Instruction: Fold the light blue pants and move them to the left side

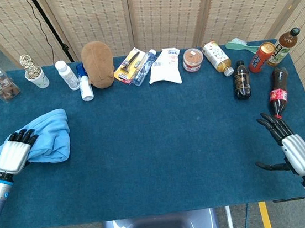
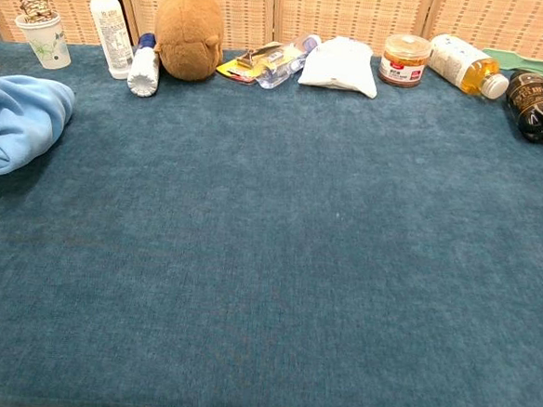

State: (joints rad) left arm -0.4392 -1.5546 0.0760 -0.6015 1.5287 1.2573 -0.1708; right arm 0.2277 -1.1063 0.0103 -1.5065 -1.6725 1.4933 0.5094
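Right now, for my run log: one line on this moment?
left hand grips folded light blue pants at table's left edge | right hand open, idle

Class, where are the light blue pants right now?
Head view: the light blue pants lie bundled at the table's far left edge, under the left hand.

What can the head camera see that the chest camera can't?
Only the head view shows the left hand gripping the pants, the open right hand held above the table, and the cola bottle. The chest view shows nothing extra; it just sees the table from lower down. Both show the pants at the left side, the brown plush, the white pouch and the jar.
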